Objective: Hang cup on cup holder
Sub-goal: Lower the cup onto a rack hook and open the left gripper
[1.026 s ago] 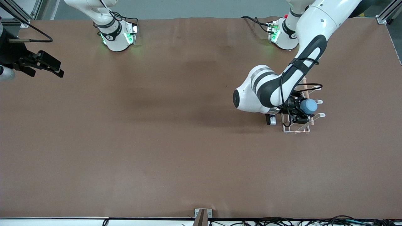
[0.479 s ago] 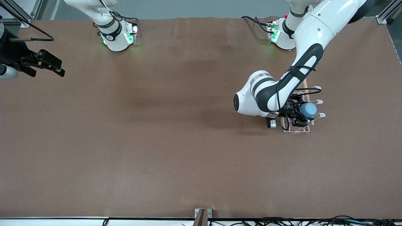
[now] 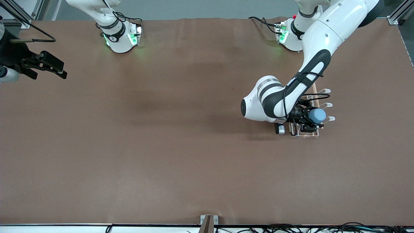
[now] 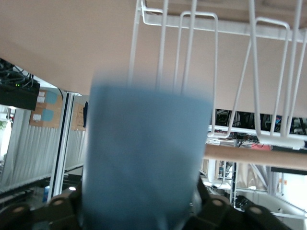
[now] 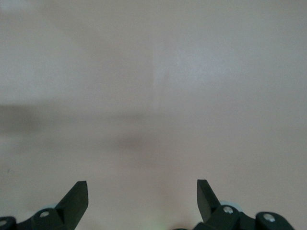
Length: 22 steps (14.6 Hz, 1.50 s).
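My left gripper (image 3: 311, 120) is opening around the light-blue cup (image 3: 317, 115) over the white wire cup holder (image 3: 326, 104), at the rack's end nearest the front camera. In the left wrist view the cup (image 4: 144, 158) fills the space between the jaws, with the rack's white prongs (image 4: 268, 81) and its wooden dowel (image 4: 254, 155) right by it. I cannot tell whether the cup touches a prong. My right gripper (image 3: 53, 68) is open and empty, waiting above the table edge at the right arm's end; its fingertips (image 5: 76, 196) show over bare table.
The brown table (image 3: 161, 145) carries only the rack. The left arm's elbow (image 3: 258, 103) hangs low beside the rack. Cables (image 3: 323, 228) run along the front edge.
My left gripper has sunk and shifted with the cup toward the rack's end nearest the front camera. The right arm has barely moved.
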Available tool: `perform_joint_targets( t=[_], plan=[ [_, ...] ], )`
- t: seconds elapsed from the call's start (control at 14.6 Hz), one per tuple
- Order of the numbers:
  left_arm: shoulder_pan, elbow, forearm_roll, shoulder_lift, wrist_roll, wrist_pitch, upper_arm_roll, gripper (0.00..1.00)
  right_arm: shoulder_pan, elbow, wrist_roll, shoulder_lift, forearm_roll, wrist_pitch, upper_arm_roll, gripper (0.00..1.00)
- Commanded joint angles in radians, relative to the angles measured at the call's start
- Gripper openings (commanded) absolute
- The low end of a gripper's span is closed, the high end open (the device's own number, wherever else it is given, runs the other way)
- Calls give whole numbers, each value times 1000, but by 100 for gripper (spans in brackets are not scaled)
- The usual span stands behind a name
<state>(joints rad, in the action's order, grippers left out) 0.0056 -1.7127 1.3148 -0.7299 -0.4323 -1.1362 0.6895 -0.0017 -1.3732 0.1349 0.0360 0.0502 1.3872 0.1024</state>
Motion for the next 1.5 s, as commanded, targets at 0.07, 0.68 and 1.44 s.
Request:
perform_joint_targets(
  t=[0.07,0.68,1.44],
  plan=[
    [-3,50,15,-13,44,10,8,100,-6,9,-9,1,-9,-11,6,100],
    [-9,332,-121,-2,113,-7,31,100,-7,9,-9,1,-9,-10,6,100],
    [14,504,-256,101,415,-59,191,100,-9,8,-11,1,-9,-11,5,100]
  ],
)
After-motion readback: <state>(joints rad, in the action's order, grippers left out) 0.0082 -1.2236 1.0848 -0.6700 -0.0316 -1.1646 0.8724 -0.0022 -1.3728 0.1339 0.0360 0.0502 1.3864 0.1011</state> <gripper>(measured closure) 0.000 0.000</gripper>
